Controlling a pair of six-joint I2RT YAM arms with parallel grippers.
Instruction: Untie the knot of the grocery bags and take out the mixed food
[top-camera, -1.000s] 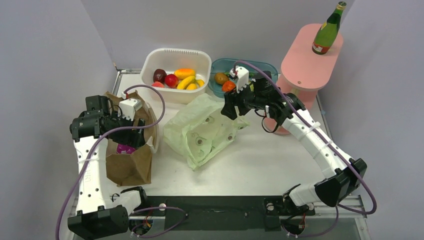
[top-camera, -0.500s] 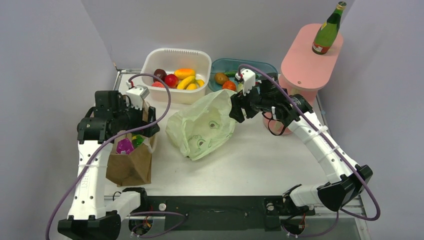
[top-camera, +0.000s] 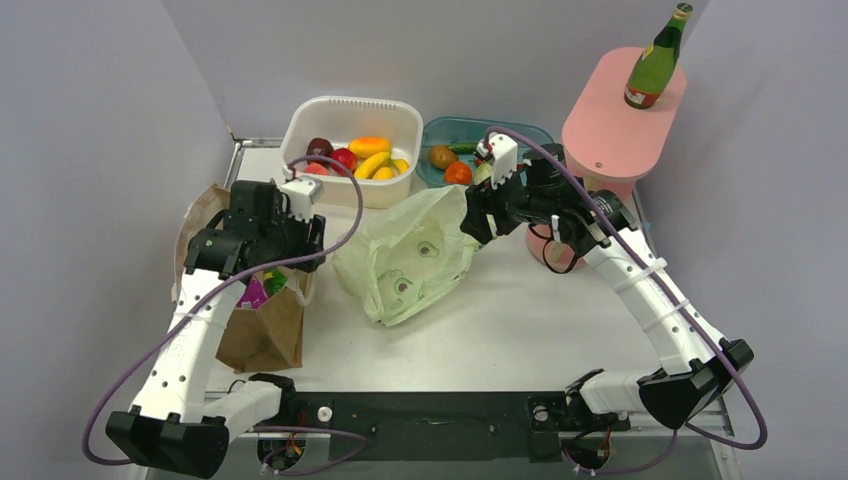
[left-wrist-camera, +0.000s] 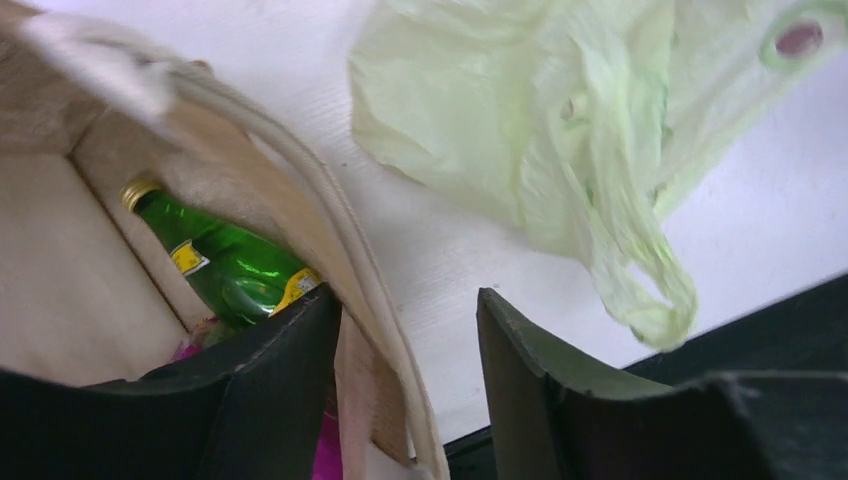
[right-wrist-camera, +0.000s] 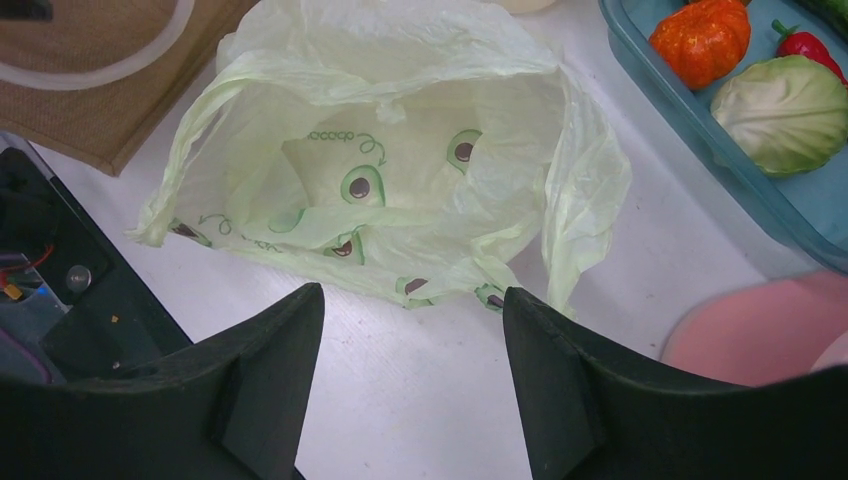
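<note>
Two tools stand with jaws apart. Astride the rim of the brown paper bag (left-wrist-camera: 60, 280), the left tool (left-wrist-camera: 405, 300) has one jaw inside beside the green bottle (left-wrist-camera: 225, 265), probably to spread the mouth. Below the right tool (right-wrist-camera: 412, 295), the green plastic bag (right-wrist-camera: 400, 180) gapes on the counter (right-wrist-camera: 420, 400), seemingly empty.

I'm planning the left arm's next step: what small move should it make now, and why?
Probably close the left claw on the paper bag at its rim. Its fingers stand apart, straddling that rim and the white handle, and a green bottle lies inside. Holding the rim would likely keep the mouth open for taking it out. The plastic bag looks empty.
</note>
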